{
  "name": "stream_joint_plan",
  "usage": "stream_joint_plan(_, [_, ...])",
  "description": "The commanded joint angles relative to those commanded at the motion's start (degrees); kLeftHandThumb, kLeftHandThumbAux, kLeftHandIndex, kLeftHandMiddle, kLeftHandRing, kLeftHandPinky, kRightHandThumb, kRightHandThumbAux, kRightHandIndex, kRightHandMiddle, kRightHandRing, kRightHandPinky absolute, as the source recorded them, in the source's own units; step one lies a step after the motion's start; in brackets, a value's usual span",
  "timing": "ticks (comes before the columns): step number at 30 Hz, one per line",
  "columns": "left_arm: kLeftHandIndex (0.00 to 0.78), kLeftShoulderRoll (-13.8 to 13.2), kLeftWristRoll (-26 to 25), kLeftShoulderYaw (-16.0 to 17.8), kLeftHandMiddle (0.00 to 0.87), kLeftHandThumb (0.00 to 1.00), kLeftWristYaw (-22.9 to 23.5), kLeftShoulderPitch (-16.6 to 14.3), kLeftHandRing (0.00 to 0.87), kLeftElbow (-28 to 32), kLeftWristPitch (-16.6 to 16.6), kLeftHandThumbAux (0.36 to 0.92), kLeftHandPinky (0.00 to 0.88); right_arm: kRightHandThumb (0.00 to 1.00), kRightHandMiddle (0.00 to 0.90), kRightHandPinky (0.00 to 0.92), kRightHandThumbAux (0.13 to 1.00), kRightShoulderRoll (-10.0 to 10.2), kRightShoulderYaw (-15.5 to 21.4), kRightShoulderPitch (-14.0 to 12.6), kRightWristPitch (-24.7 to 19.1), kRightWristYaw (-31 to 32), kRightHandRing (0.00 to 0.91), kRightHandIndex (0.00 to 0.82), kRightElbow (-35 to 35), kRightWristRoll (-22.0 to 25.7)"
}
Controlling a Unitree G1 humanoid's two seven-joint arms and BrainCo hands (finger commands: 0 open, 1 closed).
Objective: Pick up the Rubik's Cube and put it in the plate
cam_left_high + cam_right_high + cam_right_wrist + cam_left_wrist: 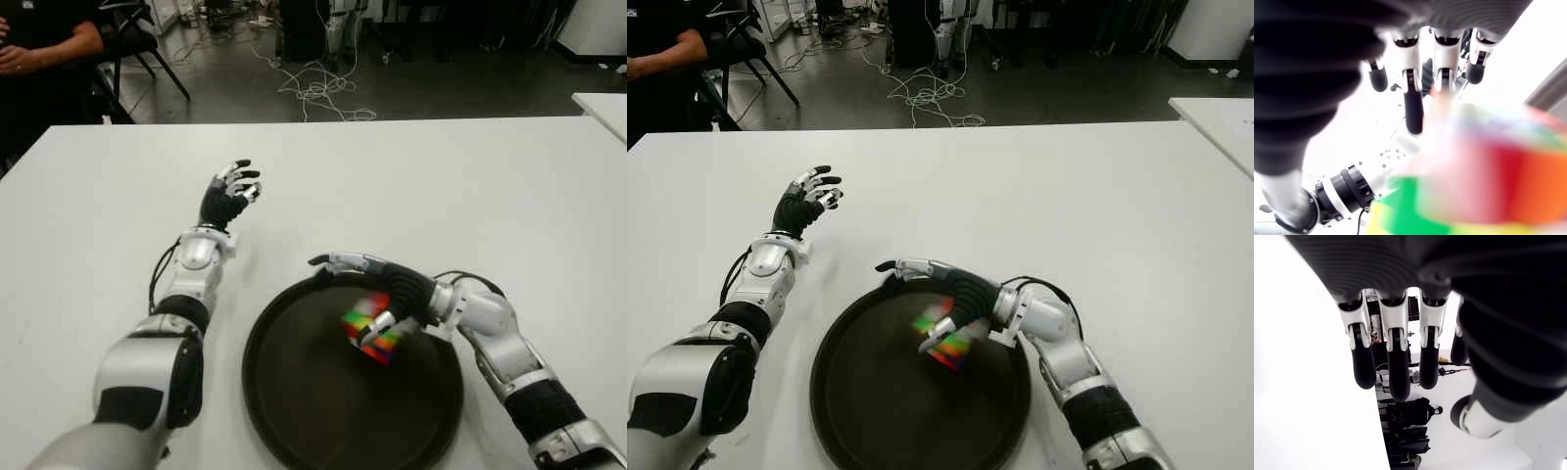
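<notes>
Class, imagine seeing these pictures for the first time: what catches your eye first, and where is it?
The bright, blurred cube stands out, over the dark round plate near the table's front edge, at the fingers of the right hand; whether they grip it is unclear. The left hand shows farther back, left of the plate, fingers spread and holding nothing.

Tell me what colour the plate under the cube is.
Dark brown to black, plain, no pattern. The plate shows best in the left eye view.

plate near table front edge | Rubik's Cube over plate | left robot hand behind-left
</notes>
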State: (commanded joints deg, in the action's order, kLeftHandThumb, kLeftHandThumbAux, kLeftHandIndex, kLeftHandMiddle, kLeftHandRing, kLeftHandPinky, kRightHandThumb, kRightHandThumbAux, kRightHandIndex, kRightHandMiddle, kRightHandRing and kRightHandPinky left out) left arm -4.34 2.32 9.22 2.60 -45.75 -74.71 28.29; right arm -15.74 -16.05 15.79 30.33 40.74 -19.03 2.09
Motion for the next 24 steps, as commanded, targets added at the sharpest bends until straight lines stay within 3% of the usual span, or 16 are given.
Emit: stream_joint_plan(24, [0.199, 0.0, -0.4, 0.3, 0.286, 0.344, 0.7, -0.1, 0.315, 0.1, -0.3, 0.774, 0.326, 0.0, 0.0, 0.0, 0.544, -0.1, 0.8, 0.7, 0.8, -2.2, 0.0, 0.0, -0.3, -3.0])
